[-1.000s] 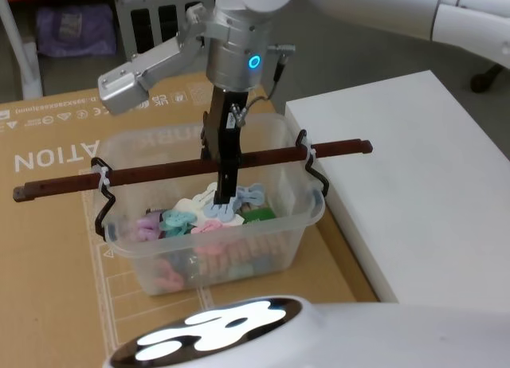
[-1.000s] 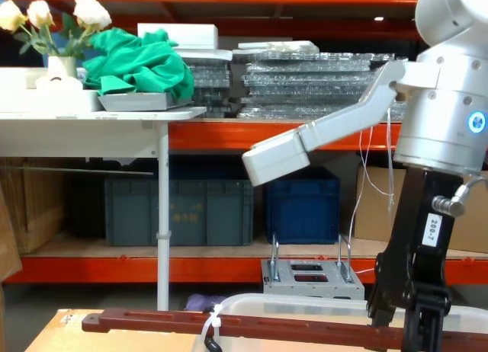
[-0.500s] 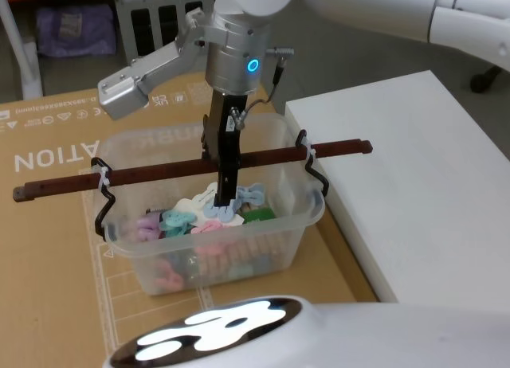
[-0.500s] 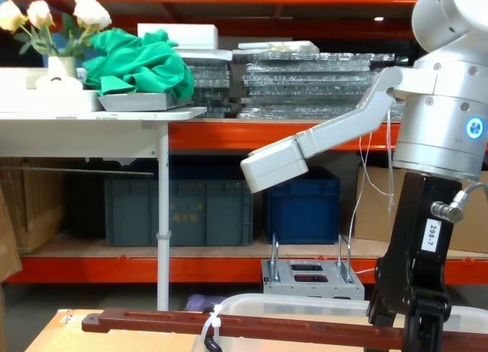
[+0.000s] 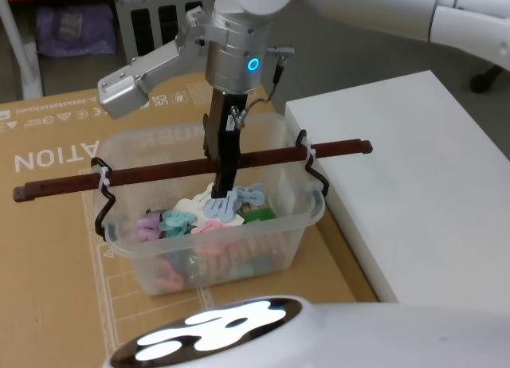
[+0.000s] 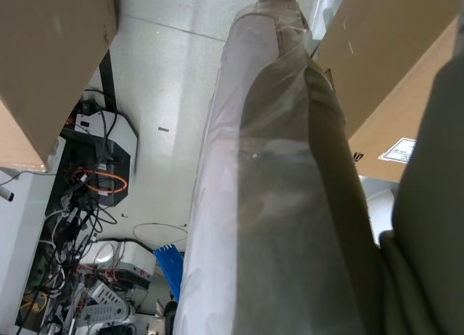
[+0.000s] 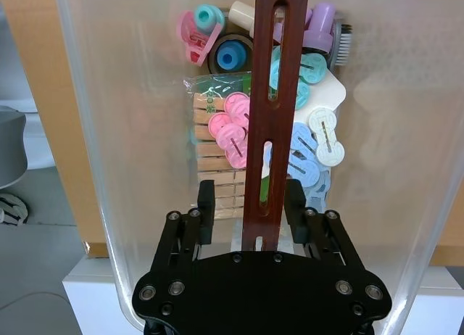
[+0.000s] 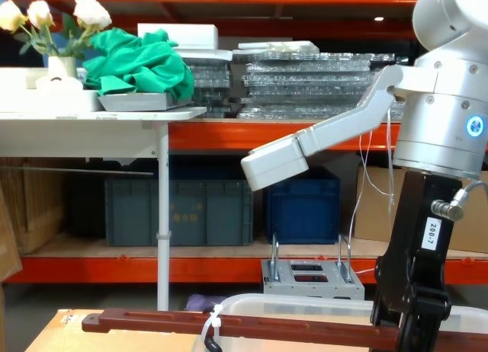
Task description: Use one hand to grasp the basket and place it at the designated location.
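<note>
The basket (image 5: 127, 244), a translucent whitish tub holding coloured clips and pegs, stands on brown cardboard in the head view. Its long red-brown bar handle (image 5: 159, 174) runs across the top, tied with white zip ties to black loops. My right gripper (image 5: 222, 185) reaches straight down at the middle of the bar. In the right wrist view the gripper (image 7: 250, 193) is open, with its black fingers (image 7: 206, 204) on either side of the handle (image 7: 274, 96) and a gap on one side. The chest view shows the gripper (image 8: 408, 329) at the bar (image 8: 152, 320) above the tub rim (image 8: 305, 305).
A white raised platform (image 5: 414, 185) lies directly right of the basket. The cardboard sheet (image 5: 48, 248) spreads to the left and front. Shelving with dark blue-grey crates (image 8: 179, 211) and a white table (image 8: 91, 123) stand in the room behind.
My right gripper has shifted very slightly at the handle's middle, now a touch lower. The basket and bar have not moved.
</note>
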Robot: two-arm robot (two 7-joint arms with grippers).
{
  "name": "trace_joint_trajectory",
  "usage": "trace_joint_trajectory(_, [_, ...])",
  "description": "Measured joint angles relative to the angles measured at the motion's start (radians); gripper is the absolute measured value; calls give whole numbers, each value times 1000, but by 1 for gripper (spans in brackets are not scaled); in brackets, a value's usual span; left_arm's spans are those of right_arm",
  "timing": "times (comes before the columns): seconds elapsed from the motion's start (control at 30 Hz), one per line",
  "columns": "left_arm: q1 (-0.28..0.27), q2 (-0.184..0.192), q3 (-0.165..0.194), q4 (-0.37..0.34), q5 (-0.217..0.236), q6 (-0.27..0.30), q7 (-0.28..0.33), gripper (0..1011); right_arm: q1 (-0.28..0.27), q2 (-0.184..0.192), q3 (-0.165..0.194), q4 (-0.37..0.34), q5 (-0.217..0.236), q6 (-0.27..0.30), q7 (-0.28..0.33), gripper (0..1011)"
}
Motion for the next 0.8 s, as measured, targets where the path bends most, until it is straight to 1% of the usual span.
trace_joint_trajectory(0.03, [0, 0, 0, 0, 0, 0, 0, 0, 0, 0, 0, 0, 0, 0, 0, 528])
trace_joint_trajectory(0.07, [0, 0, 0, 0, 0, 0, 0, 0, 0, 0, 0, 0, 0, 0, 0, 528])
trace_joint_trajectory(0.13, [0, 0, 0, 0, 0, 0, 0, 0, 0, 0, 0, 0, 0, 0, 0, 467])
trace_joint_trajectory(0.17, [0, 0, 0, 0, 0, 0, 0, 0, 0, 0, 0, -1, 0, 0, 0, 406])
trace_joint_trajectory(0.23, [0, 0, 0, 0, 0, 0, 0, 0, 0, 1, 0, -1, -1, 0, 0, 362])
trace_joint_trajectory(0.27, [0, 0, 0, 0, 0, 0, 0, 0, 0, 1, 1, -1, -1, 0, 0, 322])
trace_joint_trajectory(0.3, [0, 0, 0, 0, 0, 0, 0, 0, 0, 1, 1, -1, -1, 0, 0, 322])
trace_joint_trajectory(0.33, [0, 0, 0, 0, 0, 0, 0, 0, 0, 1, 1, -1, -1, 0, 0, 264])
trace_joint_trajectory(0.43, [0, 0, 0, 0, 0, 0, 0, 0, 0, 1, 1, -1, -1, 0, 0, 233])
trace_joint_trajectory(0.8, [0, 0, 0, 0, 0, 0, 0, 0, 0, 1, 1, -1, -1, 0, 0, 233])
